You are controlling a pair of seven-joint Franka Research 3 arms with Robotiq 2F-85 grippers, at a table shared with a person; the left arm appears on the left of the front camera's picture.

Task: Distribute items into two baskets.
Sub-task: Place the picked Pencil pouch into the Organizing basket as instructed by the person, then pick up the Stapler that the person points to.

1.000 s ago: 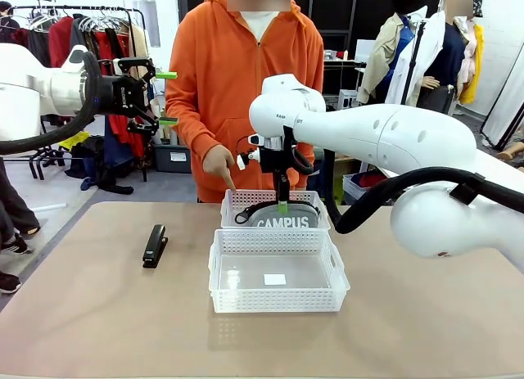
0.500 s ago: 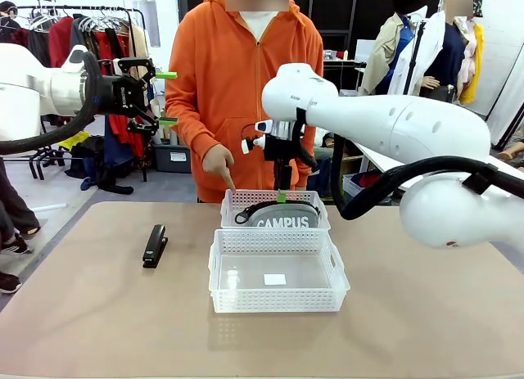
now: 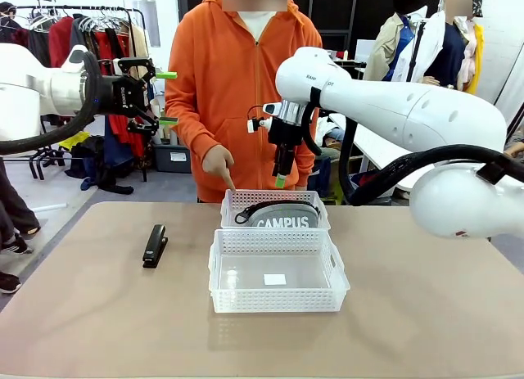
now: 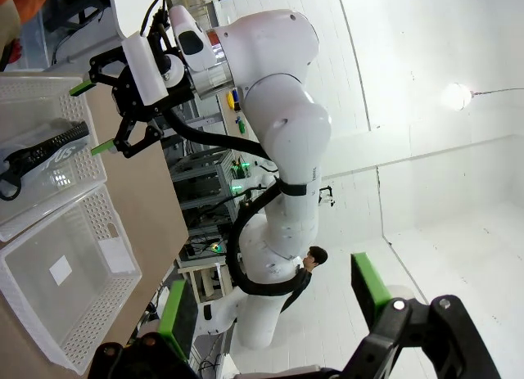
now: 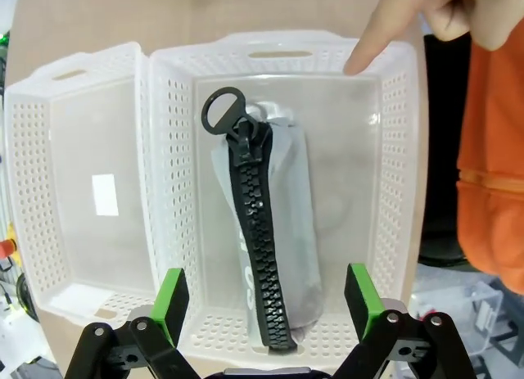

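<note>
Landmark: the near translucent white plastic basket with lattice sides (image 3: 278, 299), with a white sticker (image 3: 275, 278) on its floor.
- Small black stapler (image 3: 155, 245): flat on the tan table (image 3: 98, 313), left of the landmark and apart from it.
- Second alike basket (image 3: 237, 200): touching the landmark's far side. It holds the grey fabric "CAMPUS" zip pouch (image 3: 286, 218).
- Right gripper (image 3: 281, 180): above and behind the landmark, over the pouch, fingers released and empty.
- Person's hand (image 3: 219, 161): beyond the landmark, pointing down at the second basket's left far corner.
- Left gripper (image 3: 167, 97): high, well left of the landmark, fingers released and empty.

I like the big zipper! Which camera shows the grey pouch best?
The right wrist view: it looks straight down on the pouch, showing its whole zip. The front view shows its CAMPUS side over the basket wall. The left wrist view shows it small, far off.
</note>
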